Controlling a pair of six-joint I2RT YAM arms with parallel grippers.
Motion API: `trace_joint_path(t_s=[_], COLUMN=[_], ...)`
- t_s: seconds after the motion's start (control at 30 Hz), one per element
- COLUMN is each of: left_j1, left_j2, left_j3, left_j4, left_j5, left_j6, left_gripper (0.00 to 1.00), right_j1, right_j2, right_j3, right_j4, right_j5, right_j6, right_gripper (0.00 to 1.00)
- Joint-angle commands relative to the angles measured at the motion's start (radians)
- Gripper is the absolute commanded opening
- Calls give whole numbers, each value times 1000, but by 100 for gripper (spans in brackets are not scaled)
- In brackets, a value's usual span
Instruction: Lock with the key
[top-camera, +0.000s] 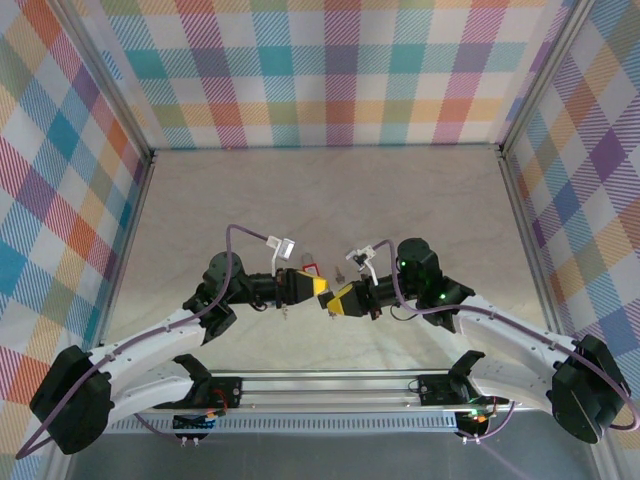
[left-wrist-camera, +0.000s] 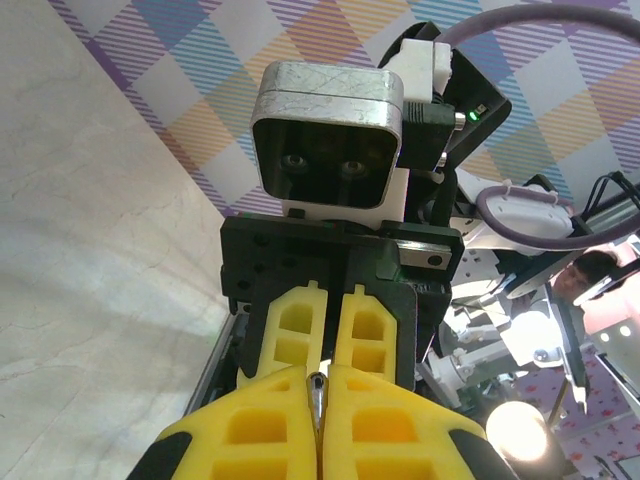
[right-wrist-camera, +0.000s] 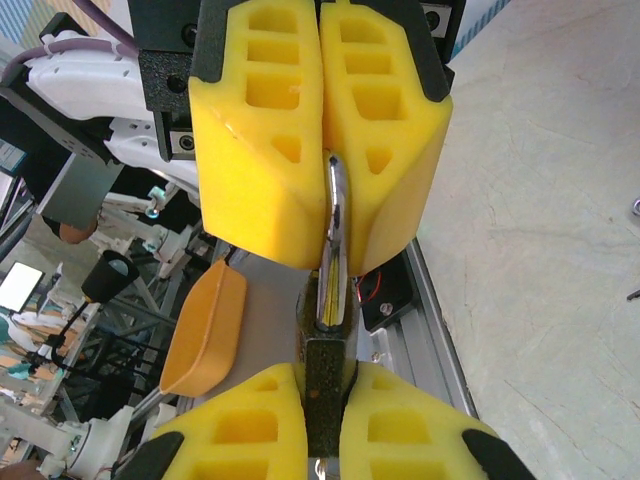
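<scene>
Above the table (top-camera: 320, 200), your right gripper (right-wrist-camera: 325, 372) clamps the padlock (right-wrist-camera: 325, 405) by its body; your left gripper (left-wrist-camera: 316, 392) pinches its shackle (right-wrist-camera: 338, 215).

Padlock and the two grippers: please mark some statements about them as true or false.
1. The left gripper and the right gripper meet tip to tip over the middle of the table. True.
2. The padlock lies flat on the table, untouched. False: it is held up between the two grippers.
3. The right gripper is shut on the body of the padlock. True.
4. The left gripper is wide open. False: its fingers are shut on the silver shackle.
</scene>
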Motion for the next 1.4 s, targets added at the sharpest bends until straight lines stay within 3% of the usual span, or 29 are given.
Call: trace_joint_path(t_s=[0.0, 0.33, 0.6, 0.97, 1.2, 1.37], left_j1=[-10, -23, -64, -122, -163, -161], left_j2=[-13, -6, 38, 70, 96, 55], left_j3=[24, -26, -58, -70, -60, -22], left_j4=[-21, 67, 202, 238, 297, 188], left_j5=[3, 11, 35, 46, 41, 50], left_j6=[26, 20, -31, -26, -52, -2], left_gripper=[0, 0, 0, 0, 0, 0], right_j1=[-3, -3, -26, -88, -113, -113], right_j2=[0, 55, -19, 17, 79, 63], right_j3=[5, -3, 15, 99, 131, 103], right_j4=[63, 204, 121, 99, 192, 169], right_j5=[-36, -153, -50, -28, -61, -74], right_j6=[-1, 71, 44, 31, 76, 61], right_gripper=[0, 0, 0, 0, 0, 0])
